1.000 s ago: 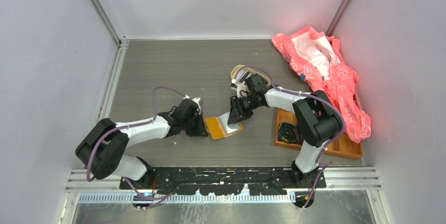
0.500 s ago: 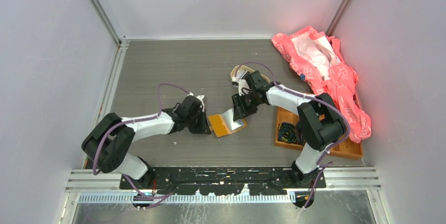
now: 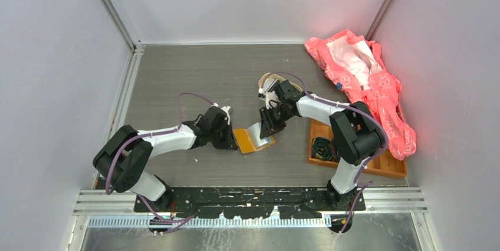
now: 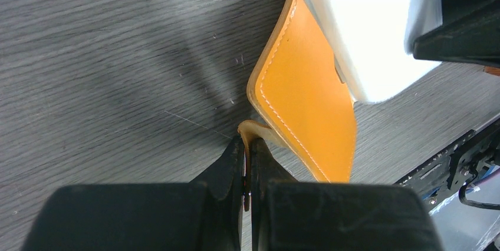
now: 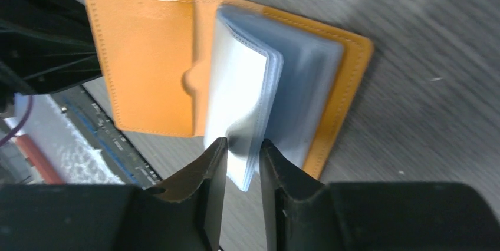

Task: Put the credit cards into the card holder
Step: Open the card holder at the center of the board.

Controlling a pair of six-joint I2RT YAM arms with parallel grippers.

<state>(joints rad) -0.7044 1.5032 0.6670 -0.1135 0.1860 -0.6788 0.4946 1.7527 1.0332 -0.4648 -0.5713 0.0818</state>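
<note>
The card holder (image 3: 244,141) lies open on the desk (image 3: 177,74) between the arms; the left end effector (image 4: 246,165) is clamped on its orange flap; the right end effector (image 5: 243,165) straddles the clear sleeves (image 5: 239,86), and I cannot tell whether it grips them; a hard pull there could tear a sleeve or drag the flap free.

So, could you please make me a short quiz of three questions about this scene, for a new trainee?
1. True or false: the left gripper is shut on an edge of the flat orange leather card holder.
2. What sits between the fingers of the right gripper? A) the clear plastic card sleeves of the holder; B) a metal spoon; C) a blue pen.
3. Fill in: the orange wooden tray lies to the robot's ____ of the card holder.

Key: 1 true; 2 A; 3 right.
</note>
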